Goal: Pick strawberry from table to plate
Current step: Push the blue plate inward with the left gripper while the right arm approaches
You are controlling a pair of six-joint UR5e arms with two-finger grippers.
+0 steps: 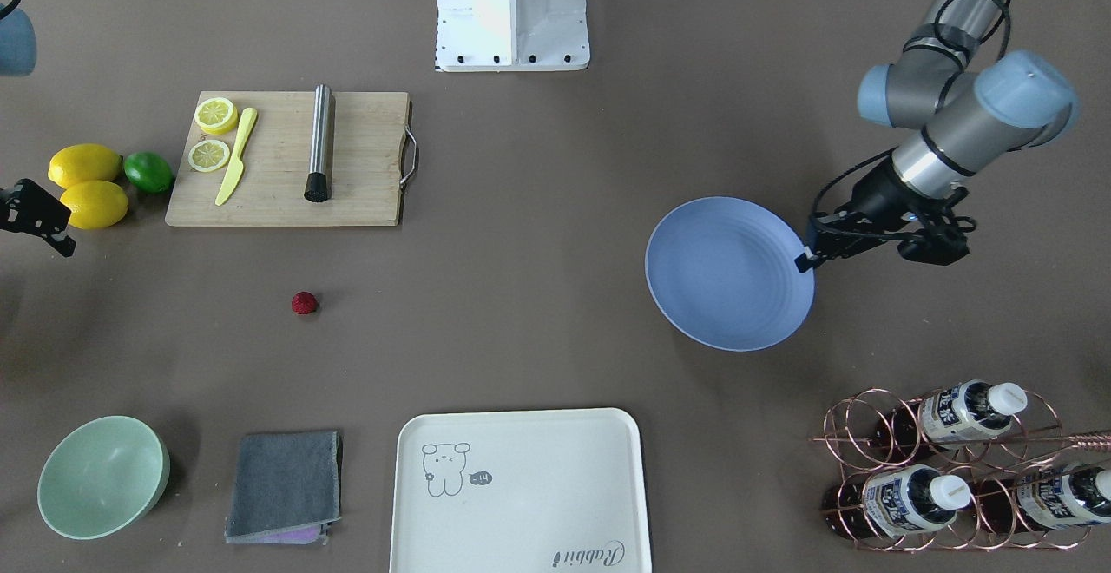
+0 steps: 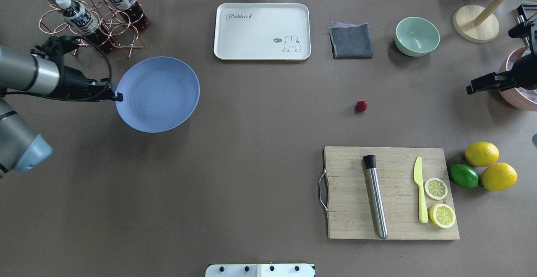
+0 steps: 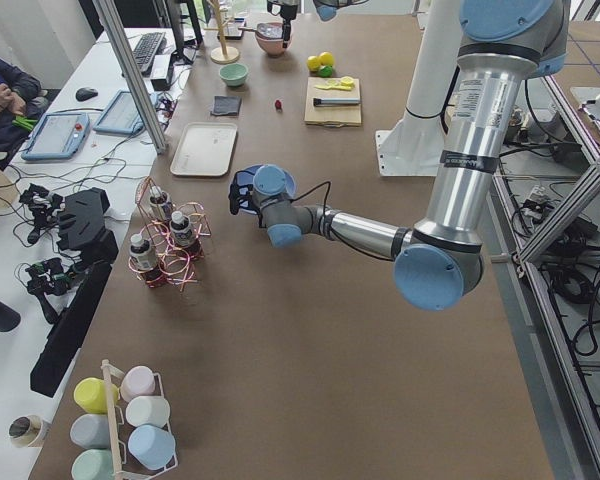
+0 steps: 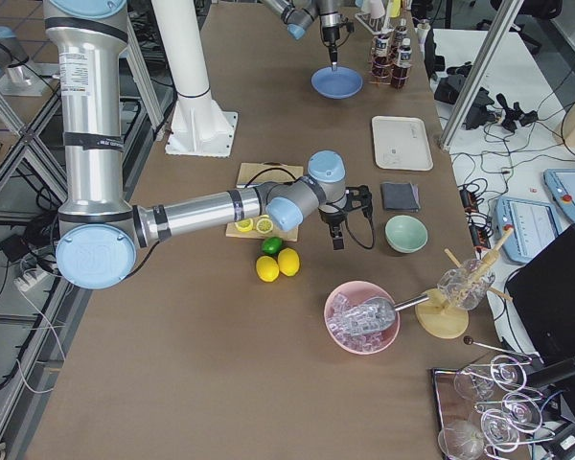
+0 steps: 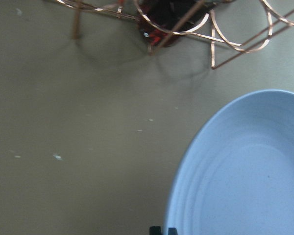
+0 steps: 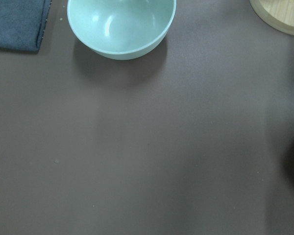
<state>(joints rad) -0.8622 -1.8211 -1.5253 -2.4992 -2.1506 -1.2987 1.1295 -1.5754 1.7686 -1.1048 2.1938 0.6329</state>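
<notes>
The strawberry [image 2: 361,106] is a tiny dark-red berry lying alone on the brown table [image 2: 260,151], beyond the cutting board; it also shows in the front view [image 1: 304,303]. The round blue plate [image 2: 157,94] lies far to the left. My left gripper [image 2: 118,97] points down at the plate's near-left rim. In the left wrist view the plate [image 5: 245,171] has its rim running between the two nearly closed fingertips [image 5: 156,230]. My right gripper [image 2: 469,89] hangs open and empty at the table's right edge, well right of the strawberry.
A wooden cutting board [image 2: 390,193] carries a steel muddler, a yellow knife and lemon slices. Two lemons and a lime [image 2: 463,176] lie to its right. At the far side are a cream tray [image 2: 262,31], grey cloth [image 2: 351,40], mint bowl [image 2: 417,36], a bottle rack [image 2: 90,21] and a pink bowl [image 2: 520,96].
</notes>
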